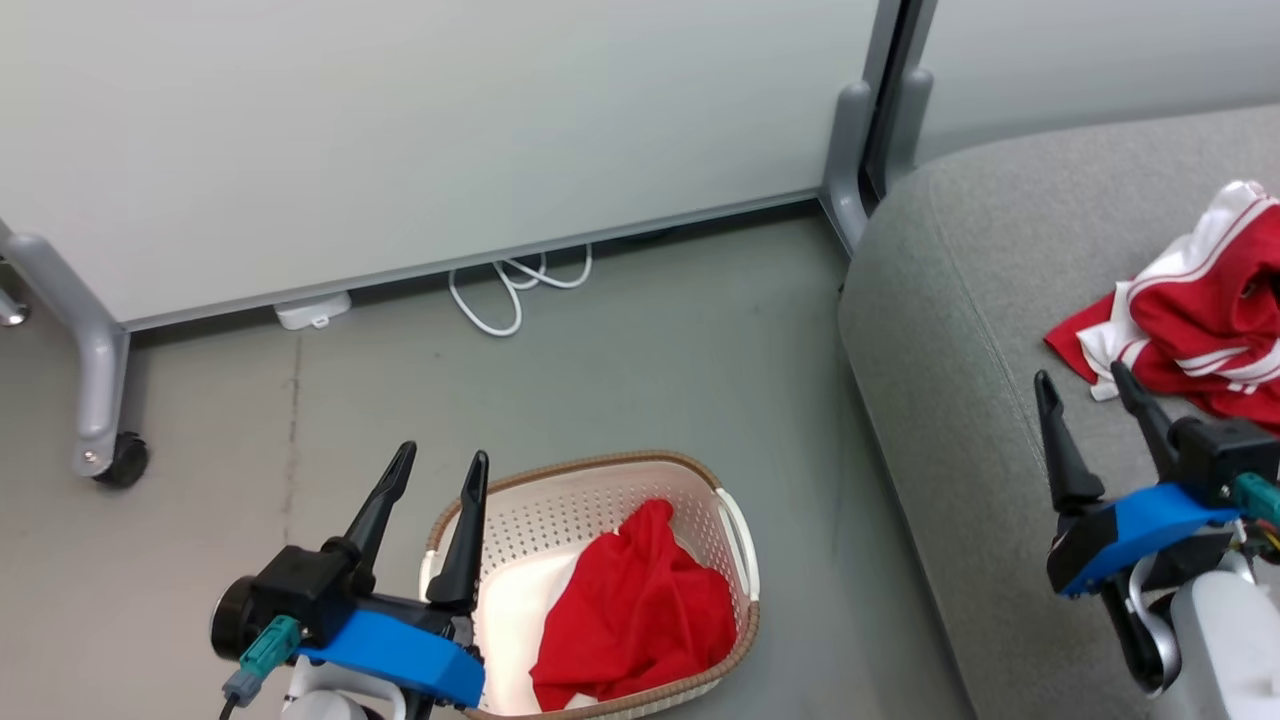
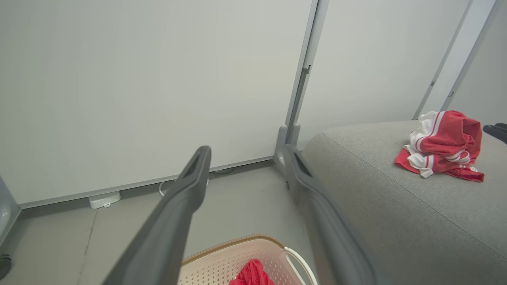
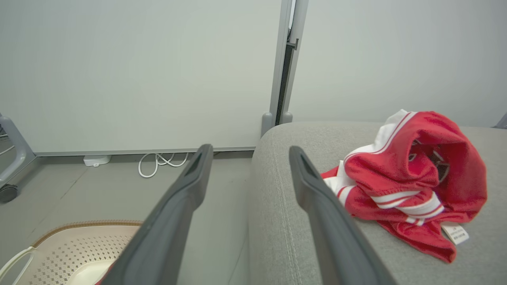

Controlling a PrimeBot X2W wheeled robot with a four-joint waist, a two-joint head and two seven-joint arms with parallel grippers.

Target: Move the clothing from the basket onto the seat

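Both my left claw [image 1: 442, 455] and right claw [image 1: 1082, 375] gape empty, while the plain red garment [image 1: 640, 600] lies in the basket [image 1: 560, 510] and the striped red-and-white garment [image 1: 1210, 310] rests on the seat [image 1: 950, 350].

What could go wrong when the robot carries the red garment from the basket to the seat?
1. The plain red garment lies deep in the basket; the open fingers of the left gripper may catch its perforated wall and drag the basket.
2. Loosely pinched, the cloth may drop on the floor before the seat.
3. The right gripper, close to the striped garment, might snag it.
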